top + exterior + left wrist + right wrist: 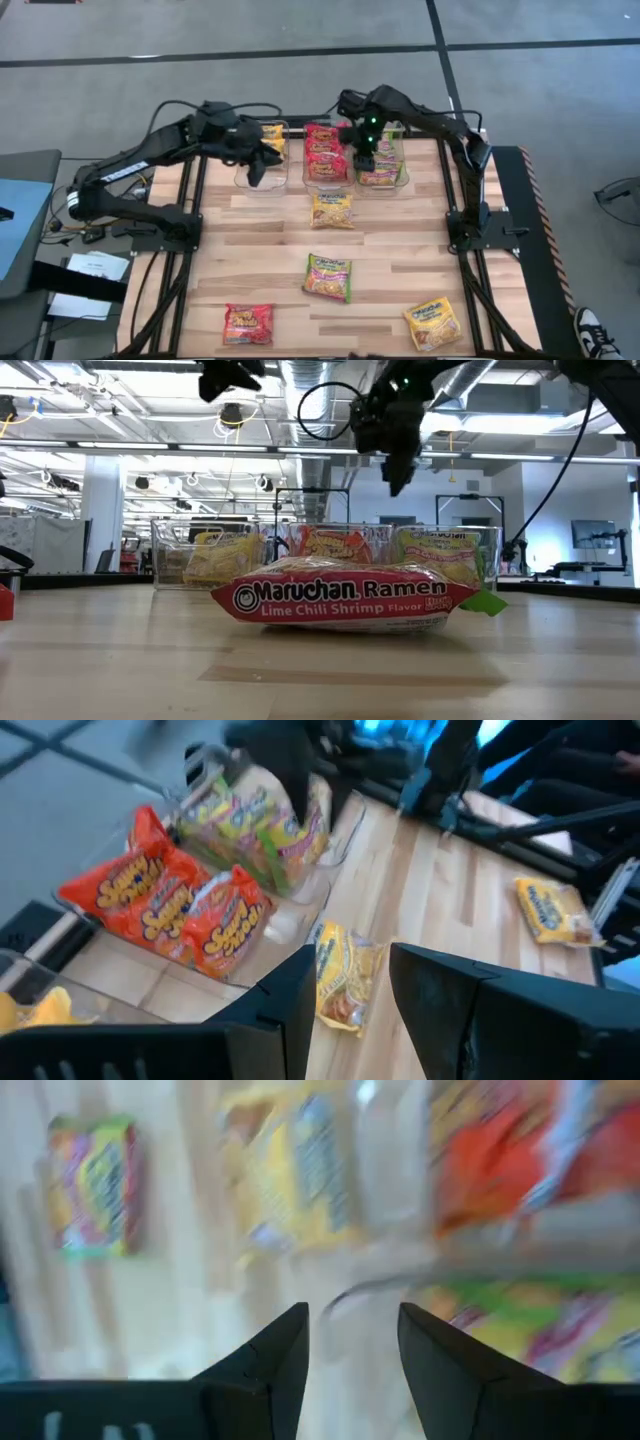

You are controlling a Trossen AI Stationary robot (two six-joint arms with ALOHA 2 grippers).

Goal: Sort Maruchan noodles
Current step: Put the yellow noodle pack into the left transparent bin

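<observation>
Three clear bins stand side by side at the table's far edge. The left bin holds yellow noodle packets, the middle bin red ones, the right bin green ones. Loose packets lie flat on the table: a yellow one just before the bins, a green one mid-table, a red one and a yellow one near the front edge. My left gripper hangs open above the left bin. My right gripper hangs open above the middle and right bins, nothing between its fingers.
In the low view the mid-table packet, lettered Lime Chili Shrimp, fills the foreground before the bins. Bare wood lies between the loose packets. The arms' black frames run along both table sides.
</observation>
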